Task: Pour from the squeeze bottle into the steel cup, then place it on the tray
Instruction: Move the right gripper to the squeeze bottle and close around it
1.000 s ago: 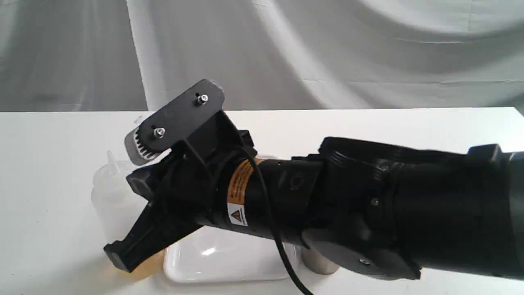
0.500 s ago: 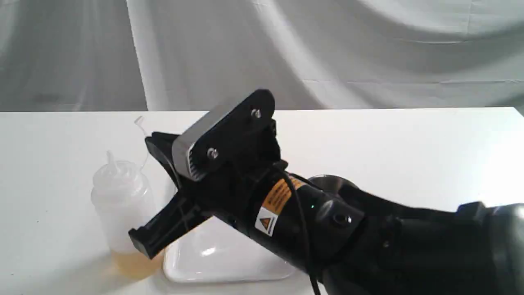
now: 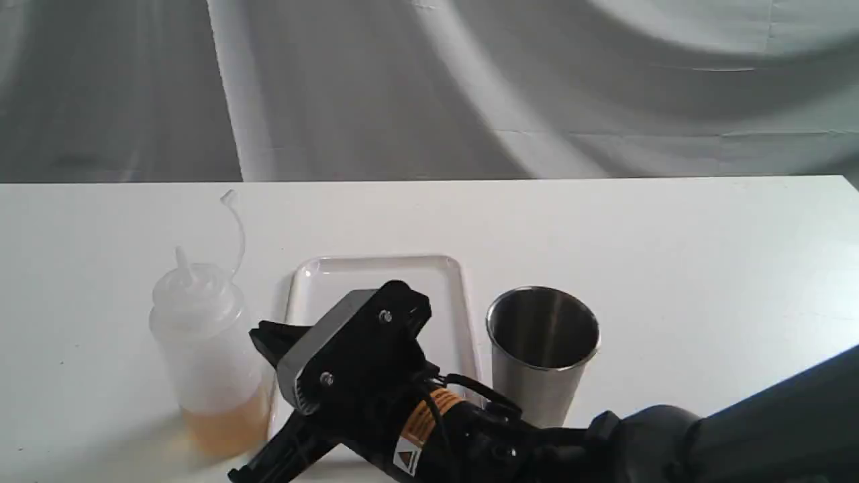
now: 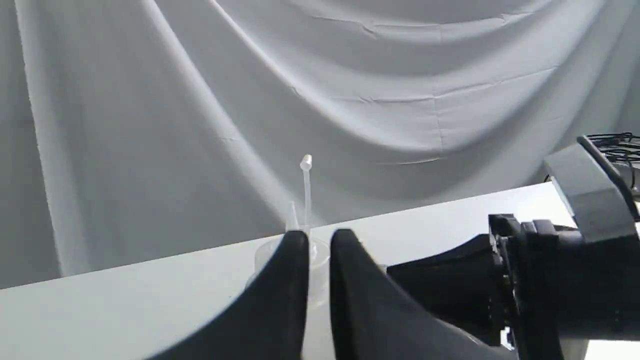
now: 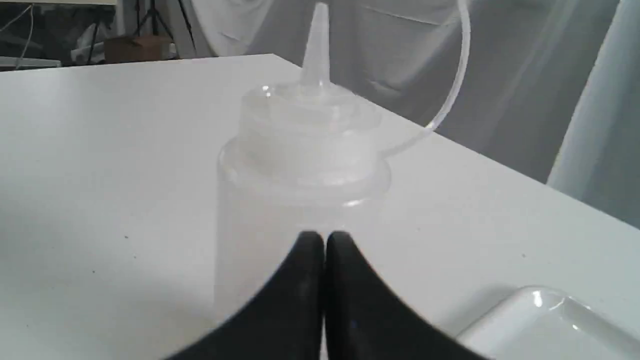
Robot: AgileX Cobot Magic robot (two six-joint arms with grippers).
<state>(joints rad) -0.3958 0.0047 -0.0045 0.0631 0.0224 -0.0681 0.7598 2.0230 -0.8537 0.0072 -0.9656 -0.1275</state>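
The bottle stands upright on the table, just left of the tray in the exterior view, with the cup just right of it. The right gripper faces the bottle from near, fingertips pressed together and empty. The left gripper shows a thin gap.

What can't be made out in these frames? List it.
Brushed stainless-steel cup: exterior view, base behind the black right arm; dark interior, contents unreadable.
Glossy white rectangular tray: exterior view, near part behind that arm.
Translucent plastic squeeze bottle: right wrist view, lower body behind the right gripper; left wrist view, blurred.
Left gripper: outside exterior view; thin slit between fingers, open or shut unclear.
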